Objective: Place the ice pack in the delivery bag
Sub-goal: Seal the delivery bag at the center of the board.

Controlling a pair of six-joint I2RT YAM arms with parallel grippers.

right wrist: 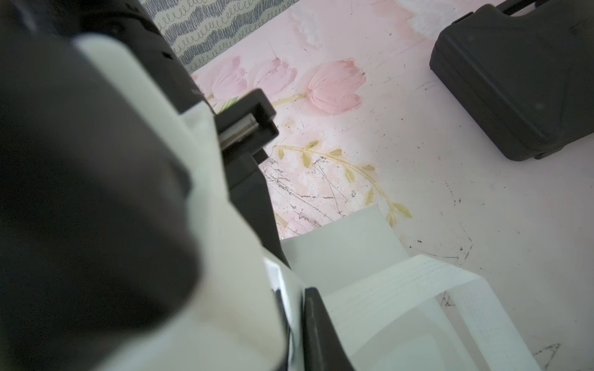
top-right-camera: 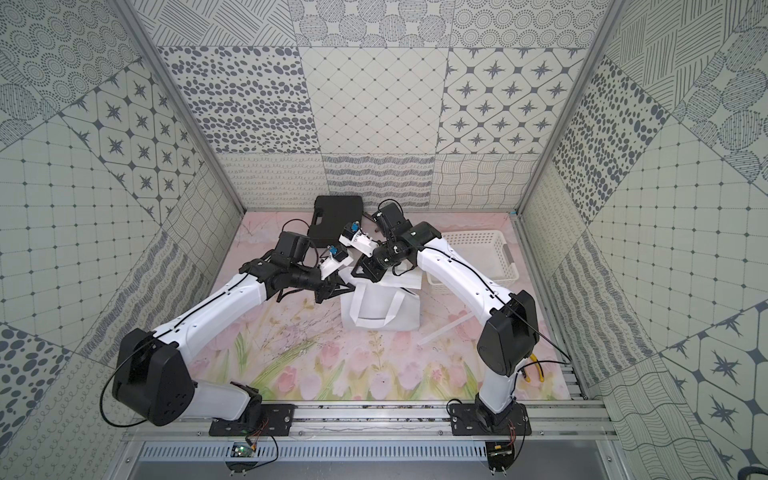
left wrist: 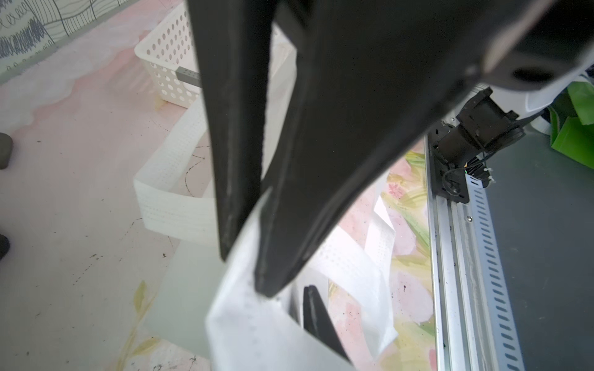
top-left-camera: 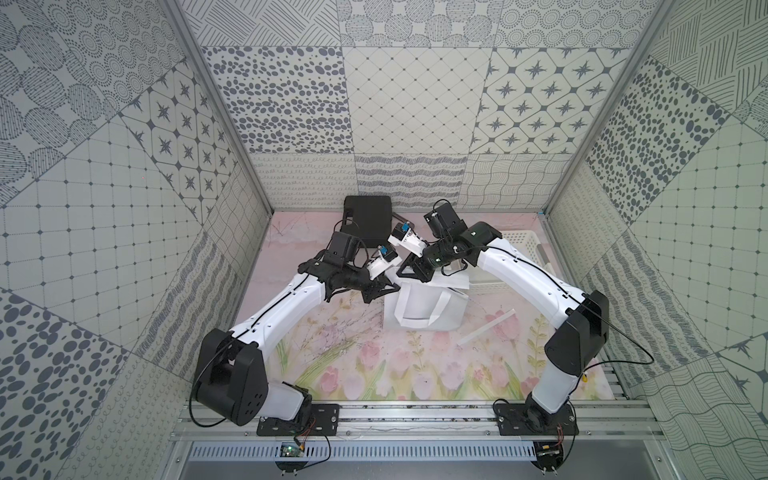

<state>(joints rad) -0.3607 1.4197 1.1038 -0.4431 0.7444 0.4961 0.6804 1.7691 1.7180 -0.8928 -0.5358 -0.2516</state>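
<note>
Both grippers at the top rim of the delivery bag [top-left-camera: 453, 311], which stands mid-table.

Nearest, on the flowered table [top-left-camera: 353, 374], a white strip [top-left-camera: 486, 327] lies flat toward the right arm's side. Behind it the bag stands upright, one loop handle [top-left-camera: 415, 321] hanging down its front face. At the rim, the left gripper [left wrist: 247, 271] has its jaws almost together with the rim fabric between them (firm pinch or slack, I cannot tell). The right gripper [right wrist: 250, 276], just beside it, is clamped on a fold of the bag's white fabric, with a sliver of silver lining showing by one finger. Farther back, a white perforated basket [top-right-camera: 469, 239] sits near the bag on the right arm's side. A black case [top-left-camera: 370, 220] lies closed by the back wall.
</note>
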